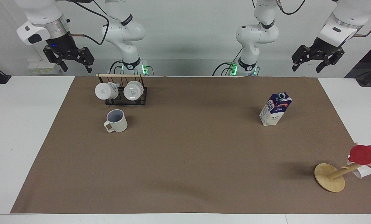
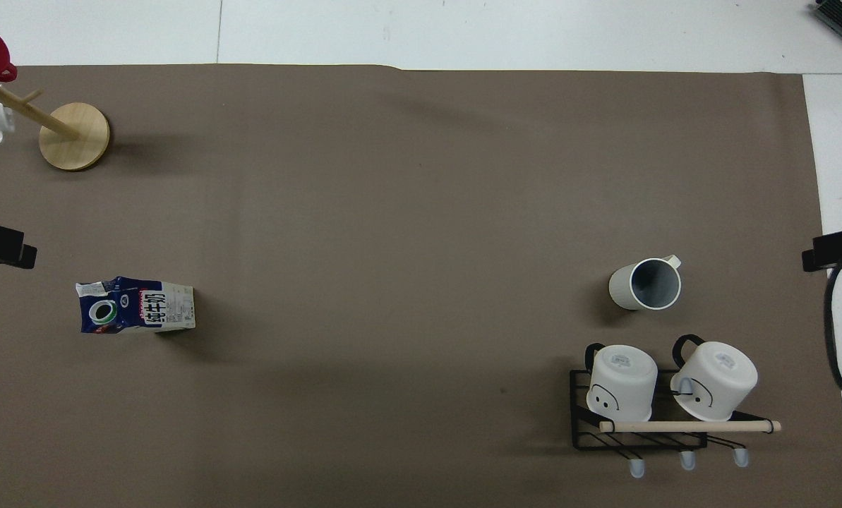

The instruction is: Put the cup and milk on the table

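Note:
The cup (image 1: 117, 120) (image 2: 646, 283), cream-white with a bluish-grey inside, stands upright on the table's brown mat (image 1: 185, 149), just farther from the robots than a mug rack. The milk (image 1: 275, 109) (image 2: 137, 305), a blue-and-white carton, stands upright on the mat toward the left arm's end. My right gripper (image 1: 76, 67) hangs open and empty in the air over the mat's edge at the right arm's end, well apart from the cup. Over the left arm's end, my left gripper (image 1: 307, 67) is also raised, open and holding nothing, apart from the milk.
A black wire rack (image 1: 123, 99) (image 2: 583, 423) with a wooden bar holds two white mugs, nearer to the robots than the cup. A wooden mug tree (image 1: 329, 177) (image 2: 75, 135) carrying a red cup (image 1: 367, 155) and a white mug stands at the left arm's end, farther from the robots than the milk.

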Controlling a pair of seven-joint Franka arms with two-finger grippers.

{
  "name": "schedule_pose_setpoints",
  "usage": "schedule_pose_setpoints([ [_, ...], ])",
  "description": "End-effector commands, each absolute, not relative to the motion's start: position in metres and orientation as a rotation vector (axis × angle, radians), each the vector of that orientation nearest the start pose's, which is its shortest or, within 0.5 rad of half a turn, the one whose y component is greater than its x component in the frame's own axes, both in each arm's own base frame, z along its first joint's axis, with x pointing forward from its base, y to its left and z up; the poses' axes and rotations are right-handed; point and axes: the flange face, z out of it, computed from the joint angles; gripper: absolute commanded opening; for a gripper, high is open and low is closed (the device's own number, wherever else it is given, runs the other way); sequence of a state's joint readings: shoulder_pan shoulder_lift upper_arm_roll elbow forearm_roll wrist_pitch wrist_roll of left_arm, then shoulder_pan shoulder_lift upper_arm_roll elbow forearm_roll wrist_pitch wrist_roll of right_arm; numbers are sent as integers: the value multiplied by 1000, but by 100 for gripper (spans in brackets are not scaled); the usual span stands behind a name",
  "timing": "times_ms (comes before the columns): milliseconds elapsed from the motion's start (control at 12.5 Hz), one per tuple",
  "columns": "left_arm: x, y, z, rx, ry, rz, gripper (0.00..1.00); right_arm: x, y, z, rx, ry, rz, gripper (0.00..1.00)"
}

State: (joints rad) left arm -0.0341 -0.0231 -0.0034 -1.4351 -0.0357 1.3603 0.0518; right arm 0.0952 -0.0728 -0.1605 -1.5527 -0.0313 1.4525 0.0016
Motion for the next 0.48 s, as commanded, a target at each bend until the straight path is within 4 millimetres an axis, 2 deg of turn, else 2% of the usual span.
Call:
schedule_pose_setpoints([
  [0, 520, -21, 686, -3156, 149, 80, 100, 507, -40, 661, -3149, 145, 34, 100],
  [400, 520, -22, 686, -3155, 149, 80, 100, 506, -40, 659, -3147, 142, 39, 100],
])
